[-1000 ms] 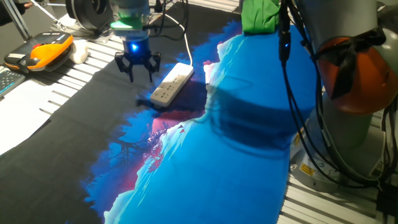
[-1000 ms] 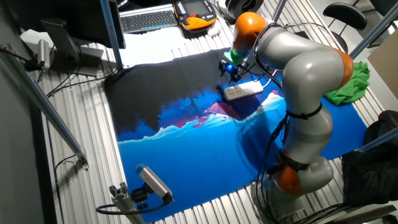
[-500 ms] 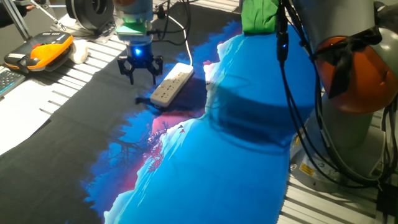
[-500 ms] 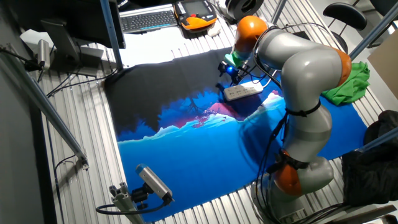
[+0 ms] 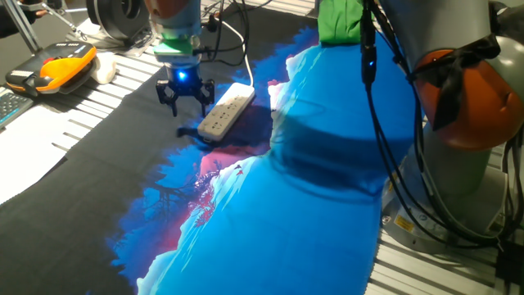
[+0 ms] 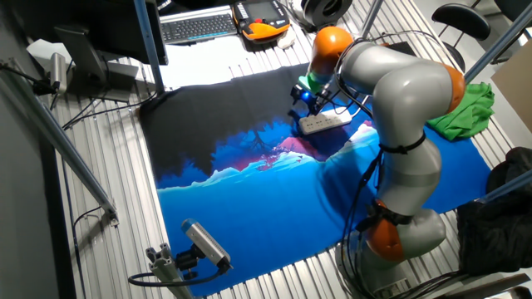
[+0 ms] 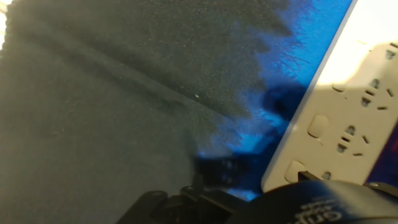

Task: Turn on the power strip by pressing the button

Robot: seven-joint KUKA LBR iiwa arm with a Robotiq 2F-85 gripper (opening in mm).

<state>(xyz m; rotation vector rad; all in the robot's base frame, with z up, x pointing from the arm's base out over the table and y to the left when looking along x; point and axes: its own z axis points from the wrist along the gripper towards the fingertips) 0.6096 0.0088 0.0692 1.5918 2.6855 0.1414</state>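
The white power strip (image 5: 227, 112) lies on the black and blue cloth, and its white cable (image 5: 246, 49) runs off toward the back. It also shows in the other fixed view (image 6: 326, 123). My gripper (image 5: 186, 100) hangs just left of the strip, low over the black cloth. Its fingers are spread with a gap and hold nothing. The hand view shows the strip's sockets and a rounded raised key (image 7: 318, 126) at the right. Dark finger parts (image 7: 186, 202) fill the bottom edge.
A green cloth (image 5: 340, 20) lies at the back by the arm's grey body (image 6: 399, 91). An orange and black device (image 5: 57, 70) and white paper (image 5: 24, 156) lie to the left, and a keyboard (image 6: 199, 26) beyond. The blue cloth (image 5: 311, 205) covers the front.
My gripper has shifted slightly toward the strip and a little lower. The strip has not moved.
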